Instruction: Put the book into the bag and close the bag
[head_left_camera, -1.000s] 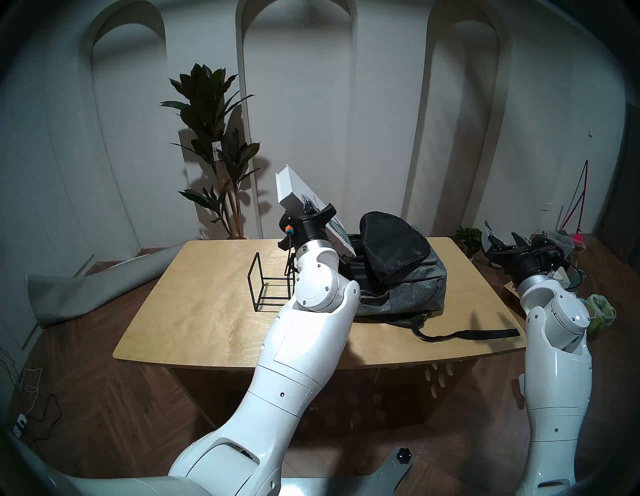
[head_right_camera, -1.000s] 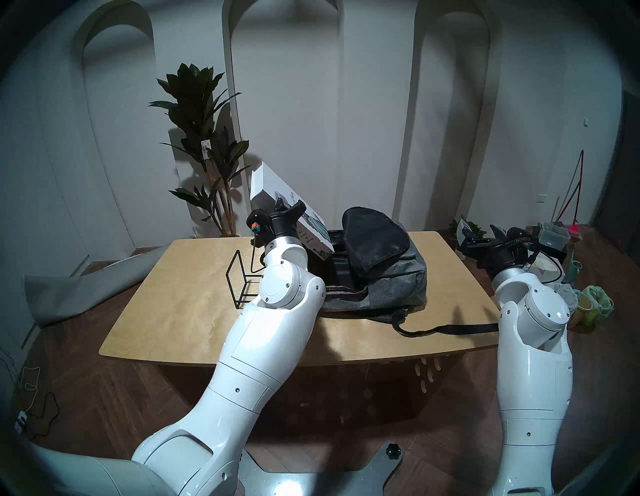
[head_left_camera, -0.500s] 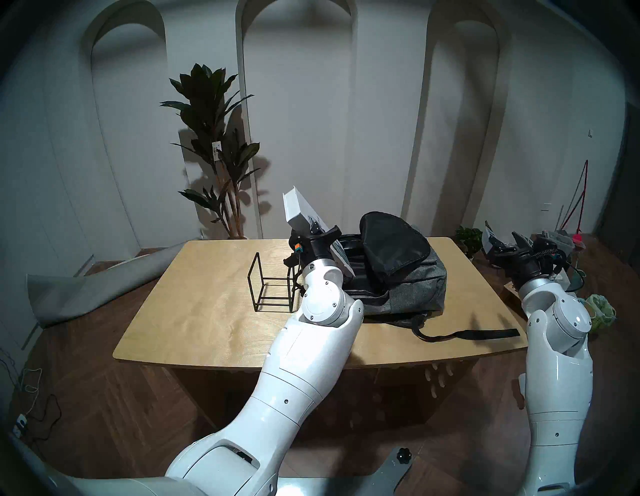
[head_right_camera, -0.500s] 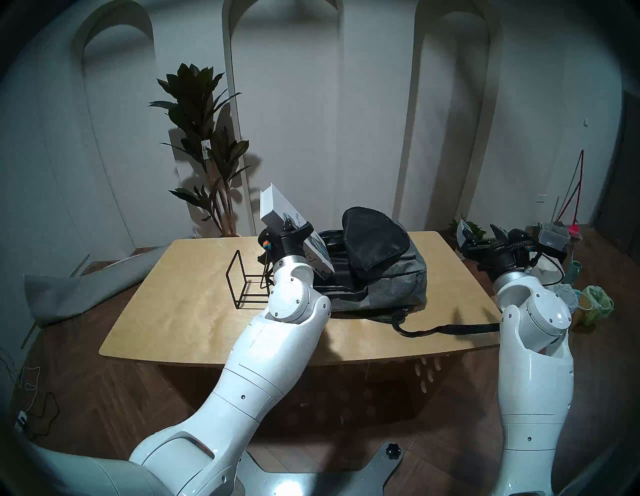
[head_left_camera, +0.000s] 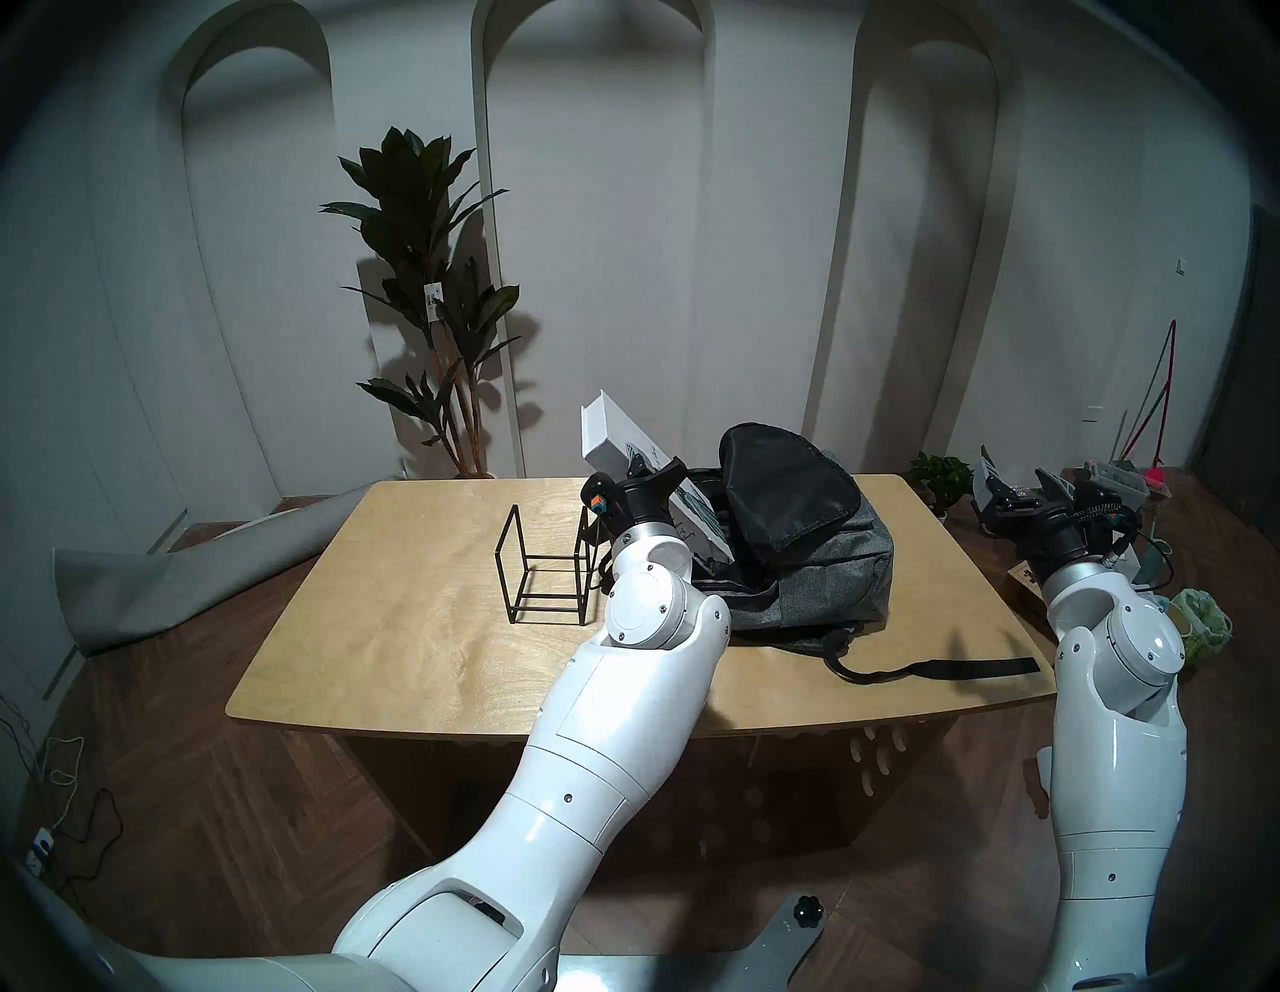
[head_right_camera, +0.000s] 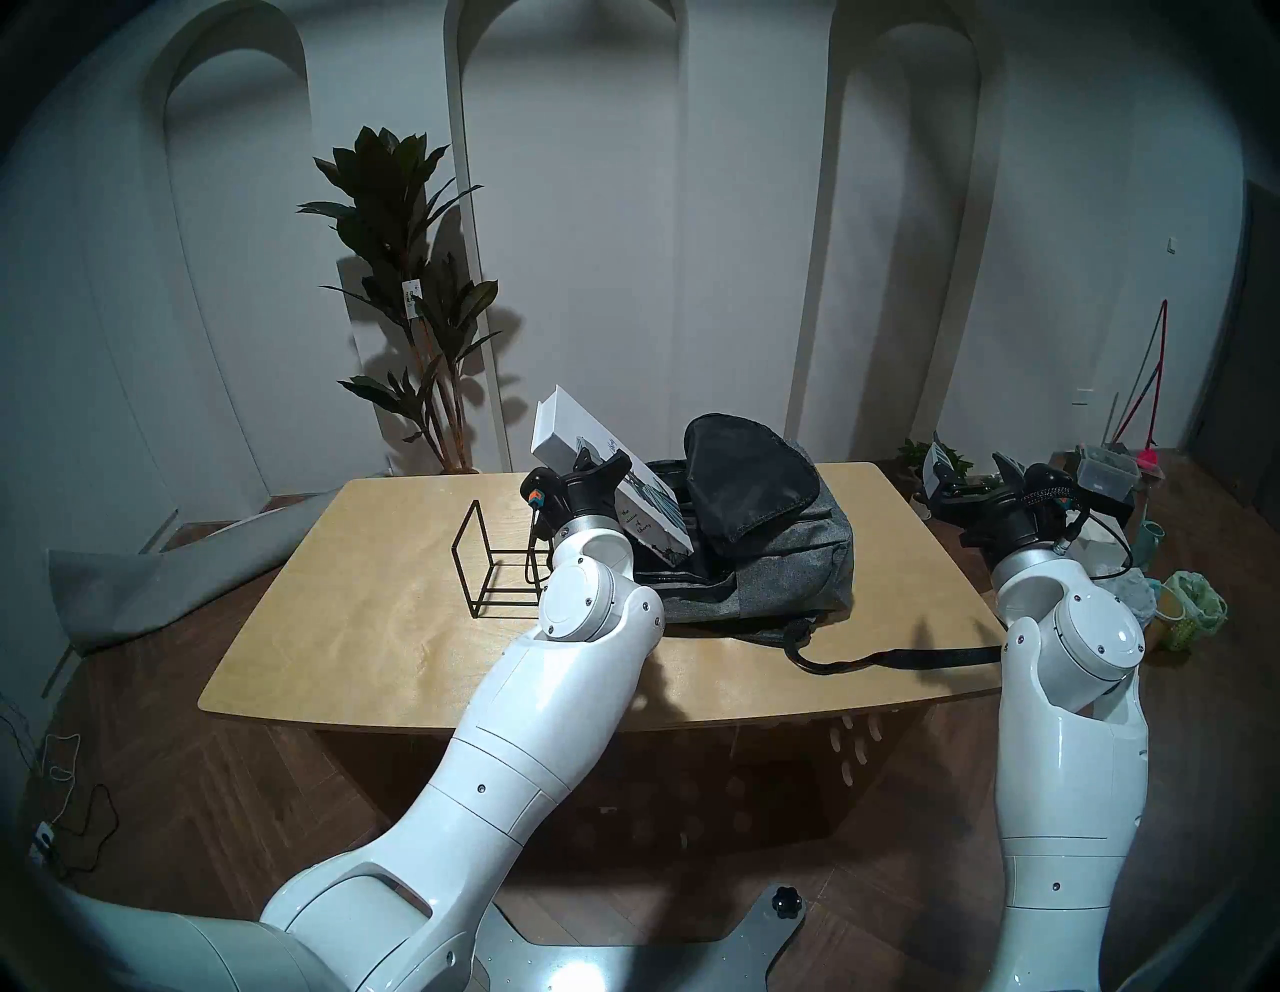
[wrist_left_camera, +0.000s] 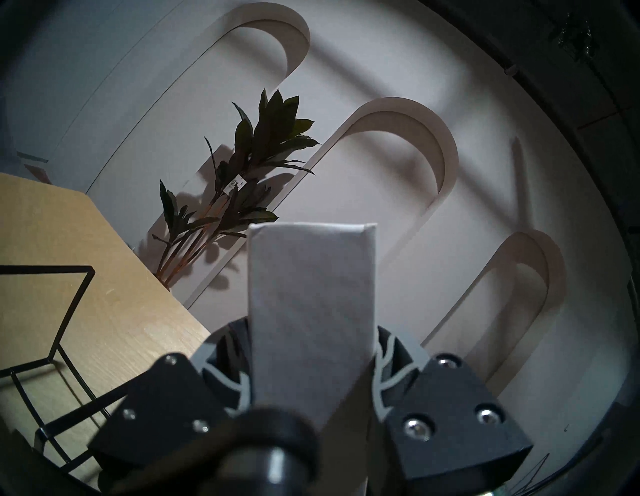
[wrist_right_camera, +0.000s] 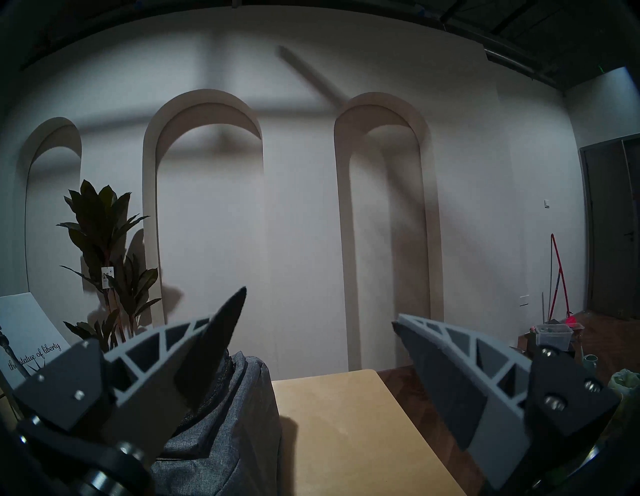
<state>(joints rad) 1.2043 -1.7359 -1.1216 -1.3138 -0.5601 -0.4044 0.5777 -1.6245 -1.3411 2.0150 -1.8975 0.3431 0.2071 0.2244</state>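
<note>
The left tool (wrist_left_camera: 311, 377) clenches the white hardcover book (head_left_camera: 627, 443), tilted over the open grey backpack (head_left_camera: 824, 575) on the desk (head_left_camera: 415, 644); the right tool (wrist_right_camera: 318, 318) hangs released beside the desk.

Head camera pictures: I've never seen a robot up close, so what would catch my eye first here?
Probably the white book, tilted and pinched in the left tool above the open mouth of the grey backpack on the wooden table. Beside it stands a black wire-frame stand, while the right tool waits open off the table's right edge.
</note>
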